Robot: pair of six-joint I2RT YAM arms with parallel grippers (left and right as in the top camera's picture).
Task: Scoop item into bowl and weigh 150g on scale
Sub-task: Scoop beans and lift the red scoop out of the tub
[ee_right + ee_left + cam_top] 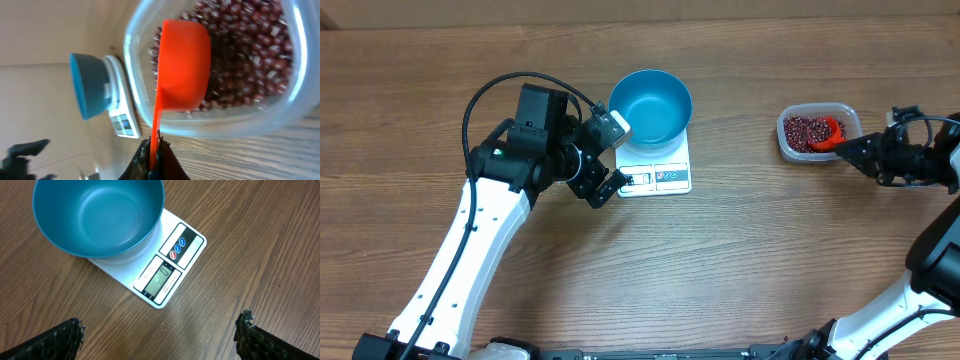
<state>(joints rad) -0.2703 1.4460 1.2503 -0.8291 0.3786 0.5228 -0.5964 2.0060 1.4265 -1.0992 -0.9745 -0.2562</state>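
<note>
Loose, light beans that will likely roll and spill lie in the tub, best lifted level in the scoop, whose handle the right gripper pinches, while the left gripper hangs spread near the bowl on the scale.

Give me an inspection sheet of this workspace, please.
Surface: wood-grain table, no spills seen.
Job's things: blue bowl empty, sitting on the white scale; beans in the clear tub at the right.
Clutter: nothing seen.
Hands: left hand open, above the table beside the scale, holding nothing; right hand shut on the handle of the orange scoop, which sits in the tub on the beans.
Cables: black cable loops over the left arm.
Surroundings: nothing seen.
</note>
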